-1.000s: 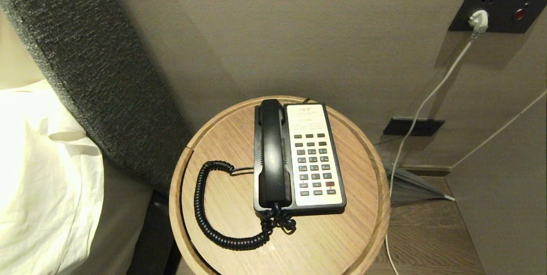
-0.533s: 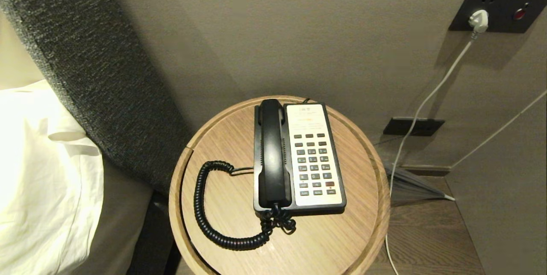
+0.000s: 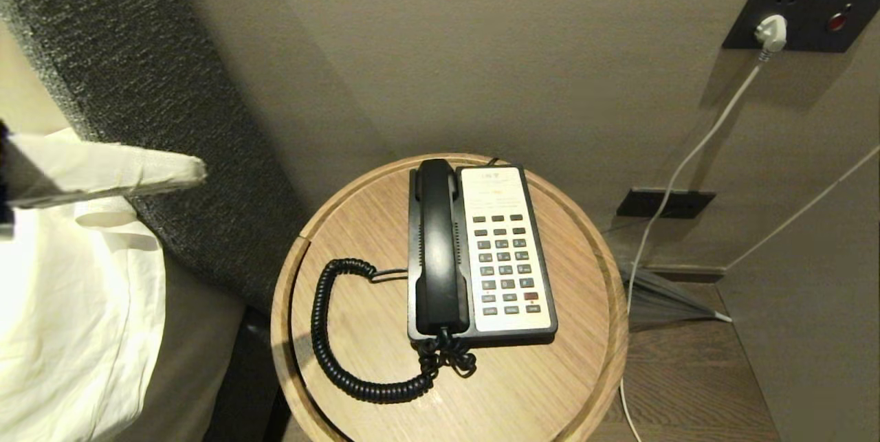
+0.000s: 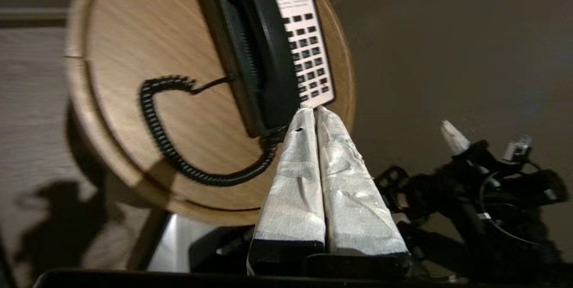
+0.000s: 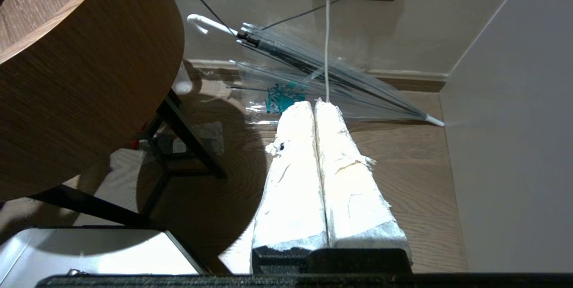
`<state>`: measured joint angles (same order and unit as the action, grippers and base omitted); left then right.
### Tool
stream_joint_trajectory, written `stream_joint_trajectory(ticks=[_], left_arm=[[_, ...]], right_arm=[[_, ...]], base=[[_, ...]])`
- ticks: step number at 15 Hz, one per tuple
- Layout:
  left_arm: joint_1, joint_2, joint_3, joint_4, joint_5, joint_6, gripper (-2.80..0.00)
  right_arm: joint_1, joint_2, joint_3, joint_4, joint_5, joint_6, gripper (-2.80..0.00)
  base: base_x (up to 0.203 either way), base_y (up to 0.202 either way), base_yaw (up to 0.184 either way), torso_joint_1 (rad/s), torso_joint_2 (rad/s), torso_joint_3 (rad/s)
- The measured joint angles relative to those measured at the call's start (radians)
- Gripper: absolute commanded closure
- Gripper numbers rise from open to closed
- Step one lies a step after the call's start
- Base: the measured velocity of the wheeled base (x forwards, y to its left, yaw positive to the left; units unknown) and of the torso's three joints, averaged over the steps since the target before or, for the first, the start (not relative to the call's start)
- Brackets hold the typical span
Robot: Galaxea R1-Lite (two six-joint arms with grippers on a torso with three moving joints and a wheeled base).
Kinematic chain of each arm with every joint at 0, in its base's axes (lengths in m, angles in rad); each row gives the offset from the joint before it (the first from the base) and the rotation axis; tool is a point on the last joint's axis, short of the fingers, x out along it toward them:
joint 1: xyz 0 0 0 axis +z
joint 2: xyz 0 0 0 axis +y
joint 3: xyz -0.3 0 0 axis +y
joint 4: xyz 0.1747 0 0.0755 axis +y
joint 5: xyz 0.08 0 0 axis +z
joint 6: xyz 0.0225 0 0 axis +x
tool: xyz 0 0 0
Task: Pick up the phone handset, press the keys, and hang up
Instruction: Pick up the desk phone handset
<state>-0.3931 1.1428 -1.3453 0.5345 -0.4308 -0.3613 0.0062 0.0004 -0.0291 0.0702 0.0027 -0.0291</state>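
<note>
No lettering can be made out. The white keypad faceplate of the black desk telephone (image 3: 505,249) carries a small mark at its top and faint orange and grey lines beneath, perhaps a logo and instructions, too small to read. Its dark rectangular keys (image 3: 505,269) show pale, illegible characters.

Before me stands a round wooden worktop (image 3: 570,373) against a beige wall. Off its left edge I see a dark grey headboard (image 3: 172,153) and white bedding (image 3: 75,304). Off its right edge, a white plug (image 3: 770,31) sits in a wall socket, and a clear umbrella (image 5: 313,77) lies on the wooden floor (image 3: 694,387).
</note>
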Motion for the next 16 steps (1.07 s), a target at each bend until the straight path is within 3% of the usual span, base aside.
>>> stream_joint_trajectory(ticks=[11,12,13,16], left_arm=[[-0.212,0.324,-0.160,0.004,0.197,0.015,0.00],[-0.225,0.341,-0.167,0.006,0.207,0.016,-0.82],[-0.241,0.361,-0.174,0.007,0.228,0.019,-2.80],[-0.276,0.420,-0.194,0.007,0.296,0.032,-2.80]], right_arm=[[-0.002,0.000,0.000,0.000,0.000,-0.001,0.00],[-0.001,0.000,0.000,0.000,0.000,-0.001,0.00],[0.000,0.000,0.000,0.000,0.000,-0.001,0.00],[0.000,0.000,0.000,0.000,0.000,-0.001,0.00]], base=[[0.000,0.000,0.000,0.000,0.00,0.000],[0.000,0.000,0.000,0.000,0.00,0.000],[0.000,0.000,0.000,0.000,0.00,0.000],[0.000,0.000,0.000,0.000,0.00,0.000]])
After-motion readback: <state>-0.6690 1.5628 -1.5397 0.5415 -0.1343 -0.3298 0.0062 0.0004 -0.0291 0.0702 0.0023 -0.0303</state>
